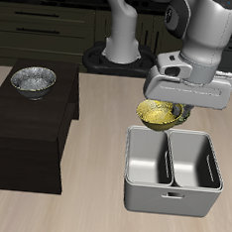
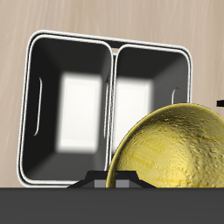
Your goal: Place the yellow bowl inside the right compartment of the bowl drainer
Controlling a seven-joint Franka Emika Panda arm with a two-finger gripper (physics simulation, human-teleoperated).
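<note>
Nearest you, the bowl drainer (image 1: 173, 173) sits on the counter (image 1: 89, 220) close to its front edge, its slot handle facing forward. Both wells are bare metal, split by a wall down the middle; your wrist view shows them side by side (image 2: 109, 109) with nothing inside.

Just behind the drainer's back rim, your hand (image 1: 166, 109) hangs above the counter with the yellow bowl (image 1: 159, 115) in it. The bowl is off the surface, hanging under the hand's body, beyond the drainer's back wall rather than over either well. In the wrist view the bowl (image 2: 179, 149) fills the foreground, its speckled gold inside turned toward the camera, the drainer below and past it. The fingertips are visible at the bowl's rim, and the bowl hangs clear in the air, so you are pinching it.

Farther off to the side, a dark cabinet (image 1: 27, 130) stands on the counter with a silver-grey bowl (image 1: 34, 80) resting on top, well apart from the drainer.
</note>
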